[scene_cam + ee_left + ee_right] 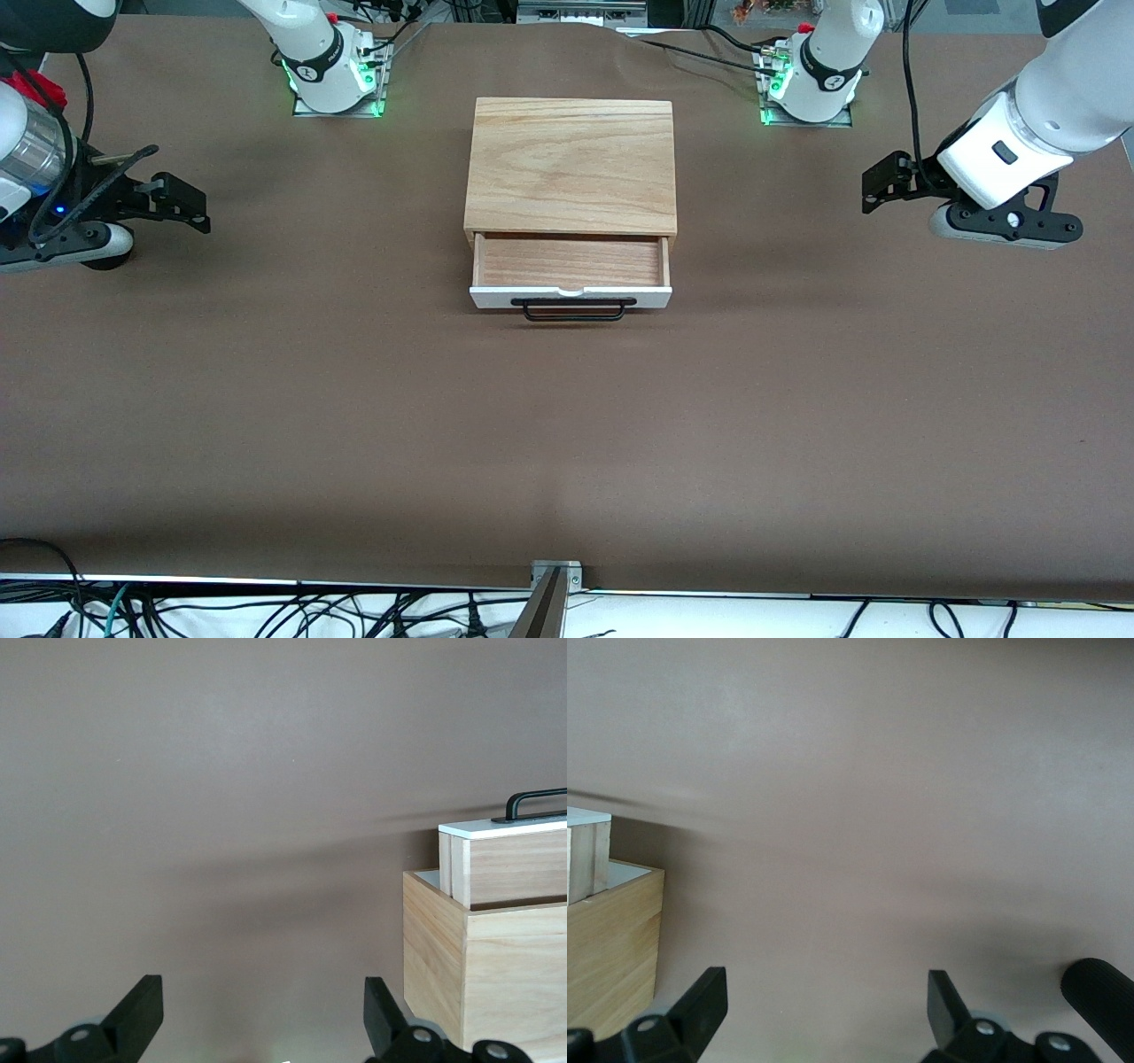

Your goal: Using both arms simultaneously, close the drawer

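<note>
Oak box (571, 164), drawer (570, 270) ajar — both end effectors (182, 202) (881, 182) spread, well apart.

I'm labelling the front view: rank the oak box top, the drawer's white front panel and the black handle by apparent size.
1. oak box top, largest.
2. drawer white front panel.
3. black handle, smallest.

Even, soft overhead light fills all three views without glare. The box (571, 167) casts faint shadows toward three and nine o'clock. Wrist views look slightly hazy.
</note>
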